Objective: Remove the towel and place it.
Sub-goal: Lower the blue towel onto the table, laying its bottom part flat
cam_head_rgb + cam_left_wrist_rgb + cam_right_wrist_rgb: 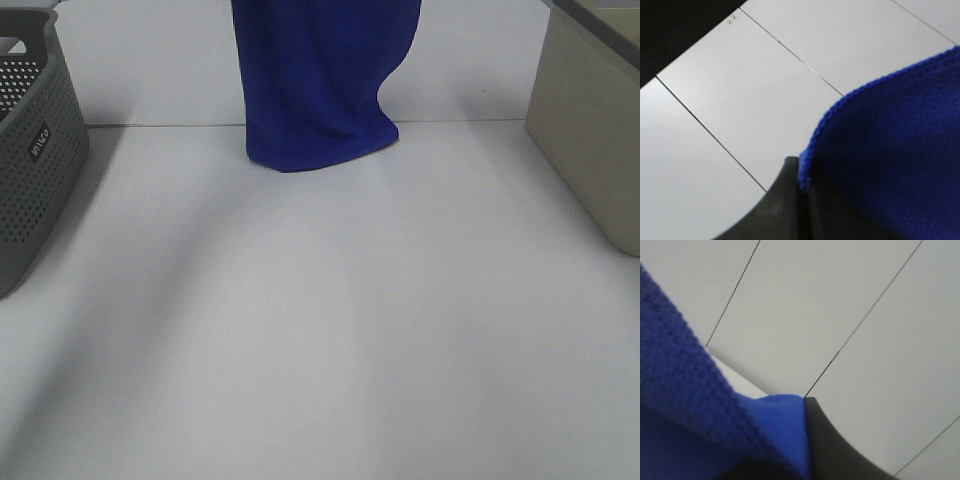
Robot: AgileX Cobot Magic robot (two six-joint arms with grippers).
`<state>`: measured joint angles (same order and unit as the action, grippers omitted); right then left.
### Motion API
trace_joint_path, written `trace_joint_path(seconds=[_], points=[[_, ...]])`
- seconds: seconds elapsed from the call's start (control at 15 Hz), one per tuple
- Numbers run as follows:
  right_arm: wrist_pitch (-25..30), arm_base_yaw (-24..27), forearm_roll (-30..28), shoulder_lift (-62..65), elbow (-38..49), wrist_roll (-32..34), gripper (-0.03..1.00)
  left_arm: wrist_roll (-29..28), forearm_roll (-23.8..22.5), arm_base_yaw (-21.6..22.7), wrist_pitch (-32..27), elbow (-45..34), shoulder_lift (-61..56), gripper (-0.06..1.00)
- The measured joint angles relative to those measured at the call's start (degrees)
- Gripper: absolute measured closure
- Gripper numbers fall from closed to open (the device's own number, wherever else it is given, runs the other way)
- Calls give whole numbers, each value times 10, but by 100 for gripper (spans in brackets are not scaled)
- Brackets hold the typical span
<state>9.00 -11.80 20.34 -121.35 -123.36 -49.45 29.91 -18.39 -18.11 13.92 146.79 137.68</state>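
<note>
The left gripper [801, 169] is closed all the way, its dark jaws pressed together on the stitched hem of the towel [890, 150], which spreads away from the pinch as a broad blue sheet. The right gripper [808, 406] is closed just as tightly, with a fold of the same towel [685, 405] caught where its jaws meet and the plush cloth bunching beside them. Behind both grippers the wrist views show white panels [790, 75] crossed by thin dark seams. In the high view neither gripper is in frame: the towel [320, 80] comes down from the upper edge as a hanging royal-blue column, gathered in soft vertical folds, its lower hem curved and rounded. It hangs to the right of the grey basket [40, 170], well apart from it, over the rear part of the white tabletop [320, 330]; whether the hem touches the tabletop cannot be told. The grey basket, perforated and bearing a small label on its wall, stands at the left edge. A beige bin [590, 130] stands far to the right of the basket, beyond the towel.
</note>
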Motion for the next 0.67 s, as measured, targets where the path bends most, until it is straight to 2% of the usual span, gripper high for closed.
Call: trace_joint_path(seconds=[0.07, 0.2, 0.4, 0.53, 0.67], points=[[43, 0, 0, 3, 0, 0, 95, 0, 0, 0, -72, 0, -9, 94], [109, 0, 0, 23, 0, 0, 95, 0, 11, 0, -176, 0, -30, 94], [212, 0, 0, 74, 0, 9, 95, 0, 52, -3, -388, 0, -83, 94], [273, -1, 1, 107, 0, 36, 95, 0, 65, -3, -518, 0, -127, 94], [340, -1, -1, 128, 0, 56, 95, -1, 96, -6, -653, 1, -165, 94]])
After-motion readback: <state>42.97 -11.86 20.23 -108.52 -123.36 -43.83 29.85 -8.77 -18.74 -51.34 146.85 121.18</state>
